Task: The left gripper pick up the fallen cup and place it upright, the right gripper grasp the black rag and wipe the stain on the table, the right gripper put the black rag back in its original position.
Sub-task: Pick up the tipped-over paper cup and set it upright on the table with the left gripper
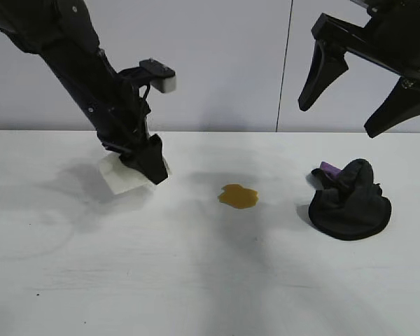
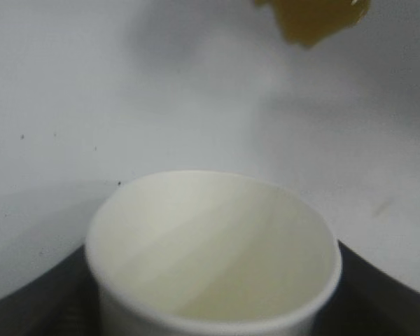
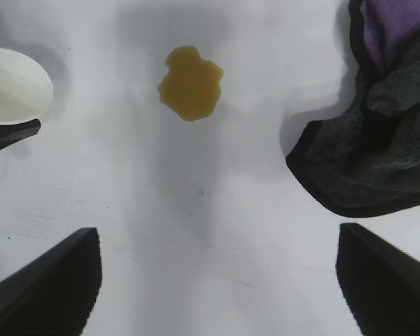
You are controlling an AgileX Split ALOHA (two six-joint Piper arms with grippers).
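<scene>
the cup (image 1: 123,175) sits low at the table (image 1: 196,280), clamped between the fingers of the left gripper (image 1: 141,166). in the left wrist view the cup (image 2: 213,255) has its open mouth facing the camera, a dark finger on each side of its wall, so the jaws are closed on it. in the exterior view the cup looks tilted, its white body partly hidden behind the gripper; whether it touches the table cannot be told.

the stain (image 1: 239,196) lies on the table beyond the left jaws, apart from the cup, roughly between cup and black rag (image 1: 350,199). it also shows in the left wrist view (image 2: 311,17) and the right wrist view (image 3: 190,82).

the right gripper (image 1: 364,84) hangs high above the table, jaws wide apart, holding nothing. the black rag, a lumpy mound with a purple patch, lies on the table below it, untouched. in the right wrist view the rag (image 3: 371,140) is ahead of one finger, the stain ahead of the gap between the two.
</scene>
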